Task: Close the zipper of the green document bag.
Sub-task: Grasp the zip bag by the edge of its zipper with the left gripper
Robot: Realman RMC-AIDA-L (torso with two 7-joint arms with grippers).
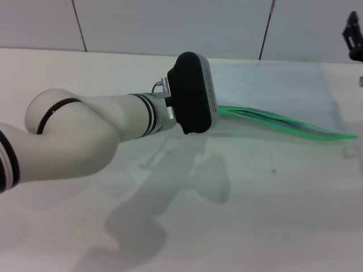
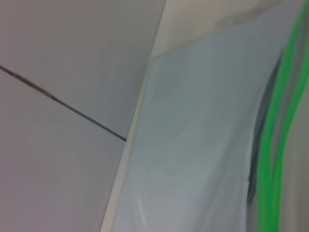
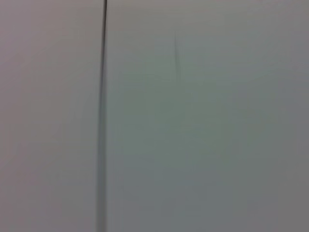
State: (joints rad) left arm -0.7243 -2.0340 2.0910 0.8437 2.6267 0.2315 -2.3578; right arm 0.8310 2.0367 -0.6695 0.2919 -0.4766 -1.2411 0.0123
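Note:
The green document bag (image 1: 283,90) lies flat at the back right of the table as a pale translucent pouch. Its zipper (image 1: 295,126) runs along the near edge as bright green strips that stand apart from each other. The left wrist view shows the bag (image 2: 193,145) close up, with the two green zipper strips (image 2: 275,145) side by side and a gap between them. No slider shows. My left arm reaches across to the bag's left end, and its black wrist housing (image 1: 193,93) hides the left gripper. My right gripper (image 1: 353,35) hangs at the far right, above the table.
The white table (image 1: 255,215) spreads out in front of the bag, with the arm's shadow on it. A panelled grey wall (image 1: 170,22) stands behind. The right wrist view shows only that wall (image 3: 193,121) and a dark seam.

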